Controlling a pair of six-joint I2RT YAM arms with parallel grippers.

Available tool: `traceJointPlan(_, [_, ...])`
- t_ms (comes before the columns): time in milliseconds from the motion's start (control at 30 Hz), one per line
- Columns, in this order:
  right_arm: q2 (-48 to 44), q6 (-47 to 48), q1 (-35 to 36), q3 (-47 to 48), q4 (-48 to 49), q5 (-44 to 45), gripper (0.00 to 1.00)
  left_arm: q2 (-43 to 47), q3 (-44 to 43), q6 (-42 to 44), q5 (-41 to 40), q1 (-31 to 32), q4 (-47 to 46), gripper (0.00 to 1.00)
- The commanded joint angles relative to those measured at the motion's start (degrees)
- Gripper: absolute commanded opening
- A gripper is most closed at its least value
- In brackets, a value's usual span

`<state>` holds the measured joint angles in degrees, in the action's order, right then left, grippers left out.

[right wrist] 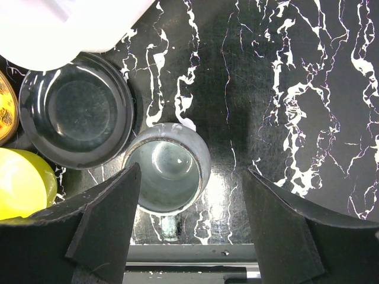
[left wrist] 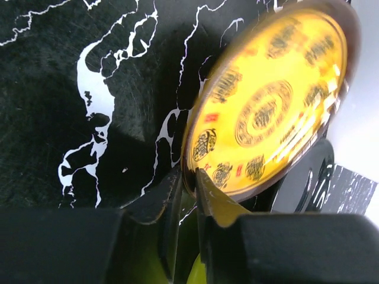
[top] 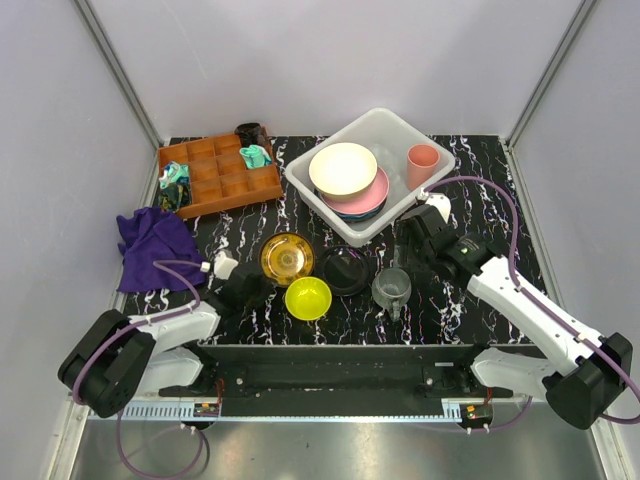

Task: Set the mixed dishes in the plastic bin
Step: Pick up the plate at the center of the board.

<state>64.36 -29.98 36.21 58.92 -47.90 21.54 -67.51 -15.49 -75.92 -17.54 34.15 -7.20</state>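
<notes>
The plastic bin (top: 400, 128) stands at the back right and holds a cream bowl (top: 343, 168) on a pink plate (top: 375, 196), plus a pink cup (top: 422, 160). On the table lie a yellow patterned dish (top: 287, 257) (left wrist: 266, 112), a small yellow bowl (top: 308, 298), a black saucer (top: 348, 270) (right wrist: 76, 109) and a grey mug (top: 391, 288) (right wrist: 169, 168). My left gripper (top: 262, 282) (left wrist: 193, 180) is shut on the near rim of the patterned dish. My right gripper (top: 405, 255) (right wrist: 193, 171) hangs open above the mug, whose cup lies toward the left finger.
A brown wooden compartment tray (top: 220, 175) with small items sits at the back left. A purple cloth (top: 152, 245) lies at the left edge. The bin's corner (right wrist: 71, 29) overhangs the saucer in the right wrist view. The table's front rail (right wrist: 189, 254) runs just below the mug.
</notes>
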Motion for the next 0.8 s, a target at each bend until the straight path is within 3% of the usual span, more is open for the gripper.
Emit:
traceJointPlan(0, [0.24,0.62,-0.26,2.43,1.14,0.17,0.78,-1.14,2.65,0.77,-0.04,-0.31,6.5,0.16])
traceJointPlan(467, [0.59,0.18,-0.26,1.29,2.28,-0.8,0.78,5.27,3.18,0.33,-1.53,-1.28,10.8,0.03])
traceJointPlan(767, [1.12,0.09,-0.26,0.85,3.34,-1.59,0.78,12.91,-5.07,7.53,-4.6,-4.0,21.52,0.0])
